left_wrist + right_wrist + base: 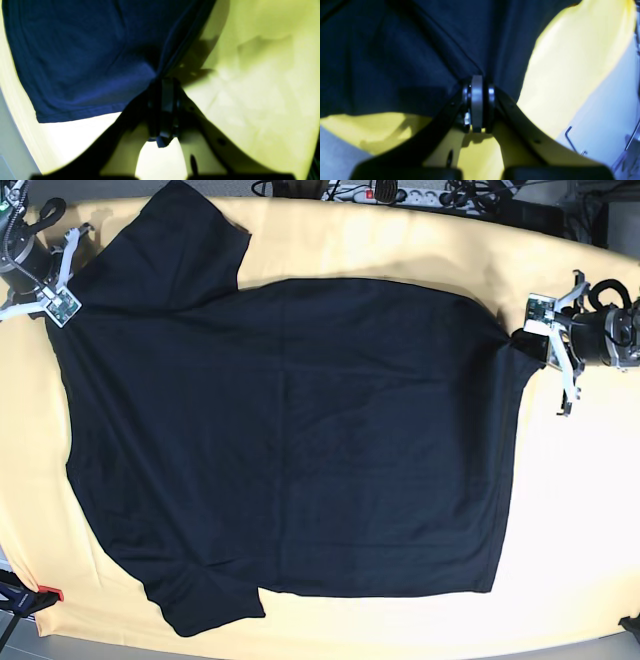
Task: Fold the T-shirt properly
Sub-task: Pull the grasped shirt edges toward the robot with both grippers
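Black cotton covers most of the yellow table (600,510): the T-shirt (290,440) is held up off the table along its far side, sleeves at the far left and near left, hem running down the right side. No fold shows in it yet, so I'd judge the task barely begun, with every fold left to make. The left gripper (533,332), at the far right of the scene, is pinched shut on the far hem corner; its wrist view shows cloth pulled into a peak at the closed tips (160,80). The right gripper (62,302), at the far left, sits at the shirt's edge beside the far sleeve, and its wrist view shows the jaws pressed together with dark fabric bunched up against them (477,82), so it looks to be holding the shirt there too. The neckline and its label I can't make out; black on black hides the seams. Both wrist views are blurred and tinted, so how much cloth sits in each grip is hard to say. The arms are cut off by the frame edges.
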Robot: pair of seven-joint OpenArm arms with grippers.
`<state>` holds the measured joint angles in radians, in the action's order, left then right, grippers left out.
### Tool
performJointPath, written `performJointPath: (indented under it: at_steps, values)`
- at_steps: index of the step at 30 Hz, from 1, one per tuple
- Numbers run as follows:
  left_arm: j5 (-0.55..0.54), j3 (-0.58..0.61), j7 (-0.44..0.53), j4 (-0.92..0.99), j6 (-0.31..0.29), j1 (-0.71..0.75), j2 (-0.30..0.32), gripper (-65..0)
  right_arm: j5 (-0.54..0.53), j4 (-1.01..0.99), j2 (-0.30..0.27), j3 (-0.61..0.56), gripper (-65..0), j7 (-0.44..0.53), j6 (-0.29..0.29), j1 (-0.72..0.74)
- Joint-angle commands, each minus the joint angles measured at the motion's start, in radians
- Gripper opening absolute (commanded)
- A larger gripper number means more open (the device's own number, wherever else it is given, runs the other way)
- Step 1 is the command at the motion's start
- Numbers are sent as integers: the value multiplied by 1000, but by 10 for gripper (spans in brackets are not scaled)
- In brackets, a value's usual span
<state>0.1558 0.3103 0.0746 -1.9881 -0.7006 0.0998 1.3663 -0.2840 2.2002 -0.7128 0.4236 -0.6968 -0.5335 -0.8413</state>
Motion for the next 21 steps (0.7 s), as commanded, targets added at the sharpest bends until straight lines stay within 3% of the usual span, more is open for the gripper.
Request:
performJointPath:
  at_steps: [1,5,10,14,21]
  values:
    - [-21,-11,27,-23,2,-11,36,-650,-7,15,-20,13,-650,-17,9,-11]
    - [-101,-11,29,-79,2,-11,95,-650,-42,15,-22,16,-650,-78,8,-37]
    - [-121,-11,30,-120,2,-11,165,-650,-42,15,-22,24,-650,-101,7,-107]
    - [-204,-11,30,-121,2,-11,182,-650,-59,15,-21,82,-650,-120,2,-154]
    - [-235,-11,-8,-145,2,62,183,-650,-251,15,-19,258,-650,-165,-54,-247]
